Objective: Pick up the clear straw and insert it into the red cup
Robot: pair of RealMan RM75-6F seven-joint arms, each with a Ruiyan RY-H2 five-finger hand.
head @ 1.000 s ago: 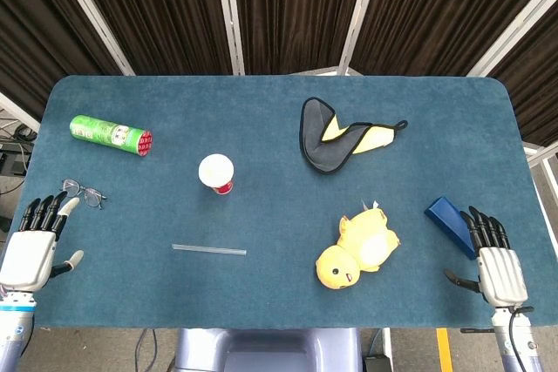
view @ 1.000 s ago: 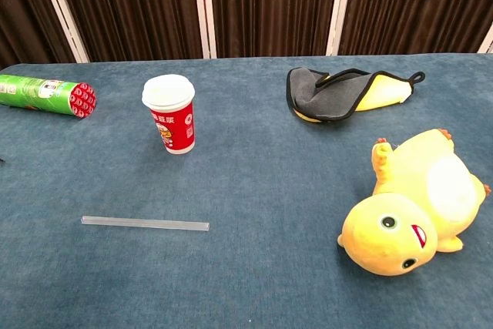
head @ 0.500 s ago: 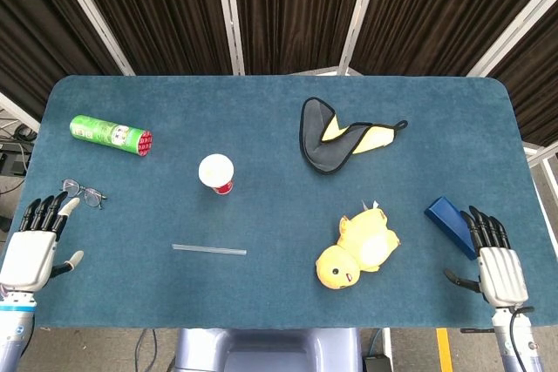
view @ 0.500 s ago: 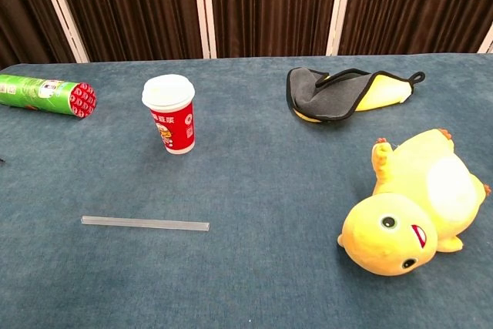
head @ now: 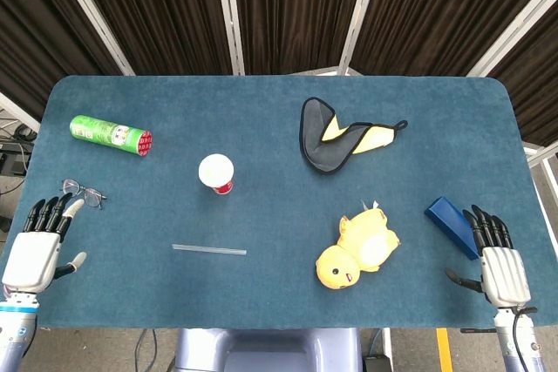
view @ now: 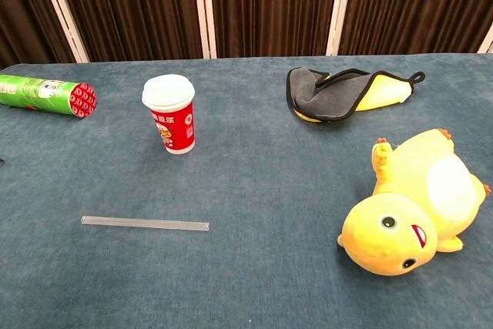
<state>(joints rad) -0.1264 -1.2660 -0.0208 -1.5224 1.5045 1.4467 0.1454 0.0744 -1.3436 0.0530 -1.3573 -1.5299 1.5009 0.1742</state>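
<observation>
The clear straw lies flat on the blue table, near its front edge and left of centre. Behind it stands the red cup, upright, with a white lid on top. My left hand hovers at the table's front left corner, fingers spread and holding nothing, well left of the straw. At the front right corner my right hand is likewise open and empty. Neither hand appears in the chest view.
A green can with a red end lies at the left. Glasses sit just beyond my left hand. A yellow plush duck, a grey-and-yellow mitt and a blue block near my right hand fill the right side.
Both hands have slipped slightly toward the table's front edge. The straw and cup have not moved.
</observation>
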